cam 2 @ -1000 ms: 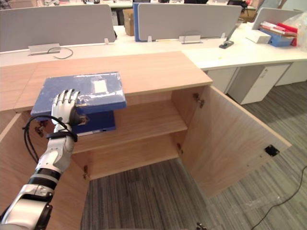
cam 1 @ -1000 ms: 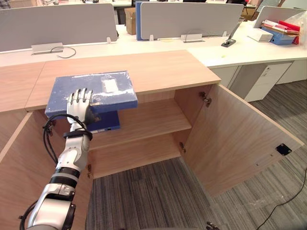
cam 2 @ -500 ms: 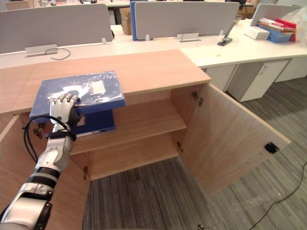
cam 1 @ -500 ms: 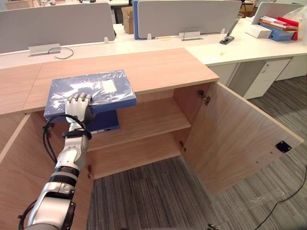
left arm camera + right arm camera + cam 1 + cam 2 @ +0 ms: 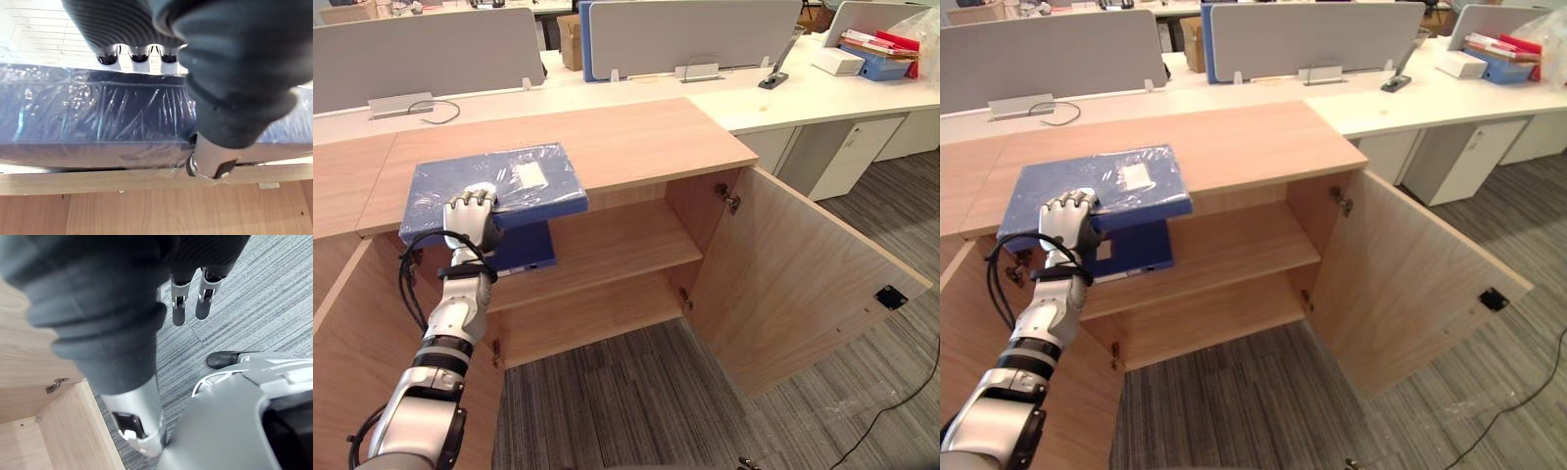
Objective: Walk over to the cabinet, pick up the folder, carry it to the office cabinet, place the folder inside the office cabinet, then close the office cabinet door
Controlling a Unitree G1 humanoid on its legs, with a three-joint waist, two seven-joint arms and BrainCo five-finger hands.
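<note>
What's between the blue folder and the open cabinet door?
Just the bare wooden cabinet top lies between the folder and the door, in the left eye view.

Head stereo pair looks down on shared cabinet (image 5: 636, 137), wrist cameras apparently close

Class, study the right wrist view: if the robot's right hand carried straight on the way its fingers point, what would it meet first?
The grey carpet. The right hand points down at it with nothing between, though the distance is unclear.
</note>
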